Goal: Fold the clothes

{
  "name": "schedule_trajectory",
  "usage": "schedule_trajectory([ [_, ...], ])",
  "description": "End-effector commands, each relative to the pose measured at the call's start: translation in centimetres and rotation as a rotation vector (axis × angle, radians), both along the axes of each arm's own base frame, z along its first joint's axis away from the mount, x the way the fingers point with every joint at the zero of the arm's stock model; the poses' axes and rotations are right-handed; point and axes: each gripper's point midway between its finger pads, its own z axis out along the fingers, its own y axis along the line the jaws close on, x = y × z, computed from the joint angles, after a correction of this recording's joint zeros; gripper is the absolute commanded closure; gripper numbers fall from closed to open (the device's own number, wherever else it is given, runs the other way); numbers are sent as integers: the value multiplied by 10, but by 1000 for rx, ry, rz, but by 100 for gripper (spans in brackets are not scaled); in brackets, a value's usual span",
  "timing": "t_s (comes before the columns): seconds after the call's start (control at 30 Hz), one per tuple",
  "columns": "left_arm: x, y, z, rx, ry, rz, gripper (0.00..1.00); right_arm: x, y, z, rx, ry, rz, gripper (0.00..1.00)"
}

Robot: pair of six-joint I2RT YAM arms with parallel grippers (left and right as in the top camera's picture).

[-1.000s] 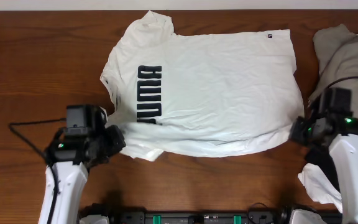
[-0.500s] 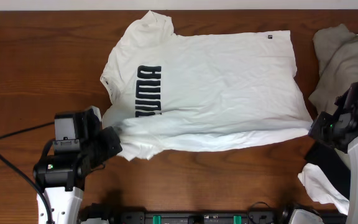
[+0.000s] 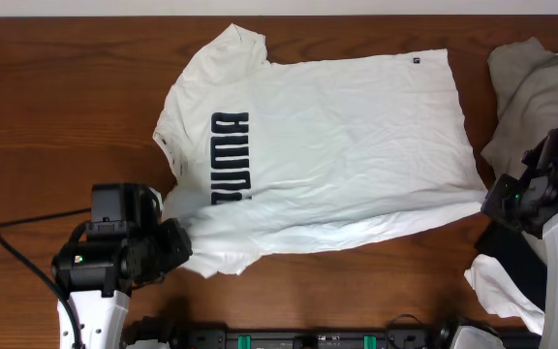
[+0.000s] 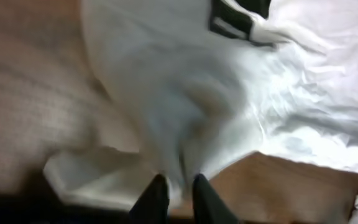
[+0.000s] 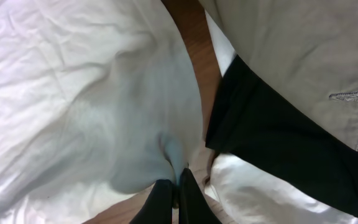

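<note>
The clothes, a white T-shirt (image 3: 327,145) with a dark block-letter logo (image 3: 229,155) and a small hem tag (image 3: 417,60), lie spread across the table, collar to the left. My left gripper (image 3: 184,254) is at the shirt's near left corner. In the left wrist view its fingers (image 4: 174,186) stand only slightly apart with white cloth (image 4: 191,93) coming loose from between them; the view is blurred. At the near right hem corner my right gripper (image 3: 487,202) is shut on a bunched fold of the shirt (image 5: 73,93), which rises from between the fingertips (image 5: 176,186).
A beige-grey garment (image 3: 541,87) lies at the far right, also shown in the right wrist view (image 5: 303,50). A black cloth (image 3: 511,252) and another white cloth (image 3: 497,291) lie under the right arm. A dark cable (image 3: 27,228) loops left of the left arm.
The shirt's near edge was stretched out sideways as both grippers drew apart. The right arm has held still for the last half second. The left gripper's fingers have parted a little.
</note>
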Motion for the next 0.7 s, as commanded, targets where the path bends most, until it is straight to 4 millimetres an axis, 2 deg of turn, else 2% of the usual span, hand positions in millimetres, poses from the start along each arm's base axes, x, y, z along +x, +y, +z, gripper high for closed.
schedule_trajectory([
  [0.0,-3,0,4,-7,11,10,75,3,-6,9,-27,-21,0,99],
  [0.27,-13,0,-2,-3,57,11,74,2,-6,9,-26,-21,0,99],
  [0.43,-37,-1,-29,-8,170,12,74,3,-6,9,-27,-22,0,99],
  [0.5,-42,-6,-37,-47,208,48,74,3,-6,9,-27,-22,0,99],
  [0.6,-52,-3,-50,-30,266,90,74,2,-6,9,-27,-21,0,99],
  [0.67,-58,0,-57,-20,306,131,70,2,-6,9,-27,-21,0,99],
])
